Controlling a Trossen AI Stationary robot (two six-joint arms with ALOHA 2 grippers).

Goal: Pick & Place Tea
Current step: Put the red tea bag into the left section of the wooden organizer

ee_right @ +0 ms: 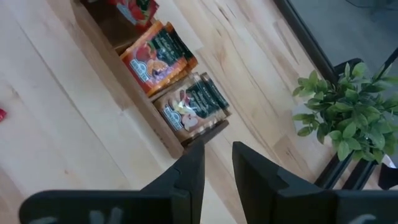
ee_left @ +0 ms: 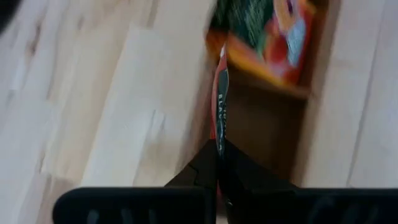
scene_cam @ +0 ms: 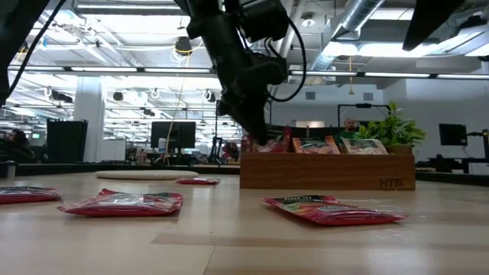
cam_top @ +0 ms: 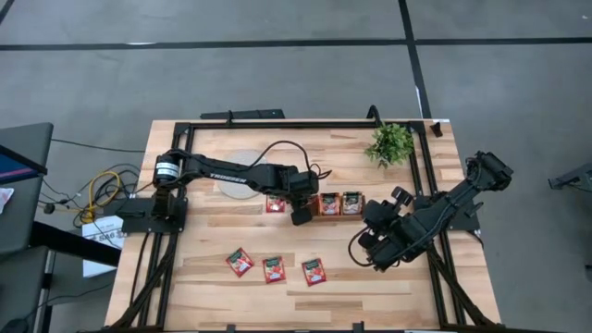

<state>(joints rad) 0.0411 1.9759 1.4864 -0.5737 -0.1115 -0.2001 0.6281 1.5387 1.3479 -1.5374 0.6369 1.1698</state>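
A brown wooden tray (cam_top: 340, 215) lies mid-table with tea sachets (cam_top: 352, 202) in its middle and right compartments. My left gripper (cam_top: 301, 215) hovers over the tray's left end (scene_cam: 252, 172), shut on a red tea sachet (ee_left: 219, 99) seen edge-on. One sachet (cam_top: 276, 203) lies flat left of the tray and three more (cam_top: 274, 269) lie flat near the front edge. My right gripper (ee_right: 217, 165) hangs open near the tray's right end with nothing between its fingers. My left gripper pinches the red sachet's flat faces (ee_left: 219, 140) between its two fingers. The fingers slant down from the table's left. The sachet sticks out past the fingertips, edge toward the camera, reaching down into the tray's left compartment (ee_left: 261, 134).
A round white disc (cam_top: 242, 176) lies left of the tray toward the far side. A small green plant (cam_top: 390, 143) stands at the far right. A black frame (cam_top: 305, 123) runs along the table's edges. Bare wood lies between the tray and the front sachets.
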